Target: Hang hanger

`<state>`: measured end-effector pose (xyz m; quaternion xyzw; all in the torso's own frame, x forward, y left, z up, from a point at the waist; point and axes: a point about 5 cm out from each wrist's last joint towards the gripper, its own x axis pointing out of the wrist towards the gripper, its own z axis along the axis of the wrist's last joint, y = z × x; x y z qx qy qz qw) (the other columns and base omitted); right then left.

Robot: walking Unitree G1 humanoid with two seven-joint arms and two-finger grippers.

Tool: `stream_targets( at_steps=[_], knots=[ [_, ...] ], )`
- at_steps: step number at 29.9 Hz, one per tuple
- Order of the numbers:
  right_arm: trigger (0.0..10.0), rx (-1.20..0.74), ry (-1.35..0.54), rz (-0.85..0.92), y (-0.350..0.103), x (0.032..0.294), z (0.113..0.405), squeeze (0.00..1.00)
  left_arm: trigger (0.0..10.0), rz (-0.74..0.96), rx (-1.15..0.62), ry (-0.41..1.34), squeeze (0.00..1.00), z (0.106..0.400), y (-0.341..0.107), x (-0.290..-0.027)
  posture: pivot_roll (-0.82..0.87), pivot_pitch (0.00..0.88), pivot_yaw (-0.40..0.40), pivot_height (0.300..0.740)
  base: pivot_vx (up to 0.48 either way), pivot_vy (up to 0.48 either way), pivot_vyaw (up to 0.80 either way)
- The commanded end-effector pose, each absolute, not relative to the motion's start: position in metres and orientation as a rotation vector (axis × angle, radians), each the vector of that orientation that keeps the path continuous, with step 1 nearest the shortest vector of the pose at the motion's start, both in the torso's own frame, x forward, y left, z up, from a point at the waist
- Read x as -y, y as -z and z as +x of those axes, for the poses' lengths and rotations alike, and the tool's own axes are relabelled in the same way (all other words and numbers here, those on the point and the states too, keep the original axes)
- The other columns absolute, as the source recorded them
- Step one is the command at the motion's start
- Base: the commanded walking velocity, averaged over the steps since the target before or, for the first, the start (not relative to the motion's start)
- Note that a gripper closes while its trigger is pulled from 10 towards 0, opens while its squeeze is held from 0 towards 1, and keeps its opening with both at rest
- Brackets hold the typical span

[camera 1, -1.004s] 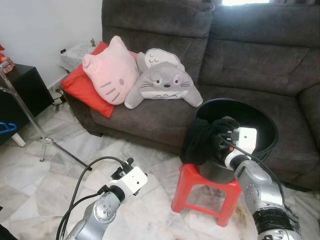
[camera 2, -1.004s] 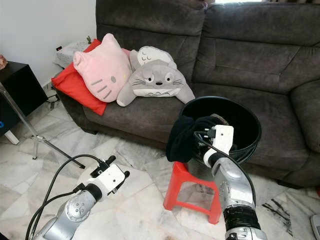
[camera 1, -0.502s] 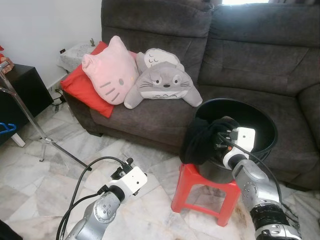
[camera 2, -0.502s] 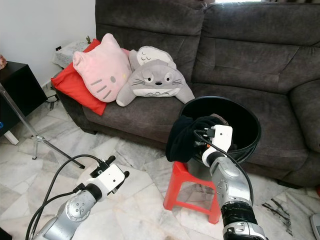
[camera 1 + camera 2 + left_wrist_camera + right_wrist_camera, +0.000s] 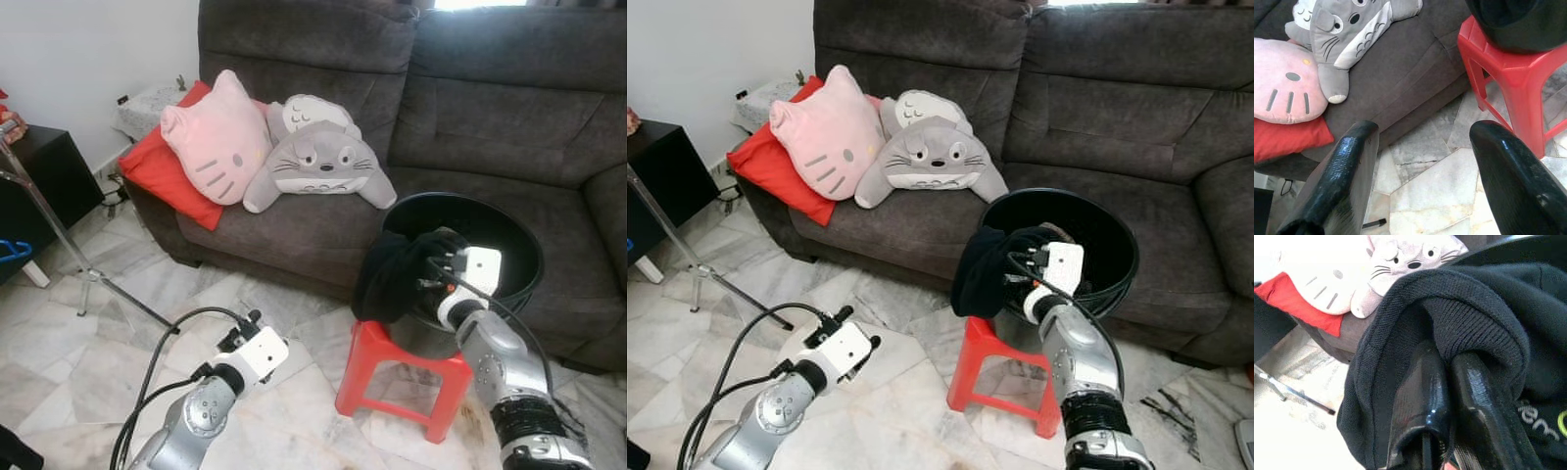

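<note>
A black knit garment (image 5: 392,274) hangs over the near rim of a black round basket (image 5: 509,230) that stands on a red plastic stool (image 5: 392,367). My right gripper (image 5: 1447,357) is shut on a fold of this garment at the basket's rim, also seen from the head as my right gripper (image 5: 436,269). My left gripper (image 5: 250,321) is held low over the marble floor to the stool's left, its fingers (image 5: 1352,152) open with nothing between them. A small blue curved piece (image 5: 10,250), possibly a hanger, shows at the far left edge.
A dark grey sofa (image 5: 470,108) runs behind the basket, with a pink cat cushion (image 5: 214,137), a grey plush (image 5: 318,162) and a red pillow (image 5: 157,171) on it. Metal stand legs (image 5: 69,245) and a black cabinet (image 5: 44,171) are at the left.
</note>
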<state>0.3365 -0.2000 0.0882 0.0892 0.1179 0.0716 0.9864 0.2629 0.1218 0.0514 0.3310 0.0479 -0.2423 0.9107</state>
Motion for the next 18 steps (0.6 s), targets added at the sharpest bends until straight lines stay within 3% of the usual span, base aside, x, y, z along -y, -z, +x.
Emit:
stream_targets(
  at_steps=[1,18],
  knots=[
    [0.0,-0.195,-0.178,0.125,-0.104,0.2,0.343,0.0,10.0,0.7,-0.094,0.505,0.0,0.265,-0.052,-0.121,-0.05,0.0,0.011,0.74,0.0,0.0,0.0],
    [0.0,-0.148,-0.437,-0.381,-0.176,0.221,0.346,0.0,10.0,0.712,-0.104,0.514,0.0,0.267,-0.051,-0.124,-0.06,0.0,0.024,0.74,0.0,0.0,0.0]
  ],
)
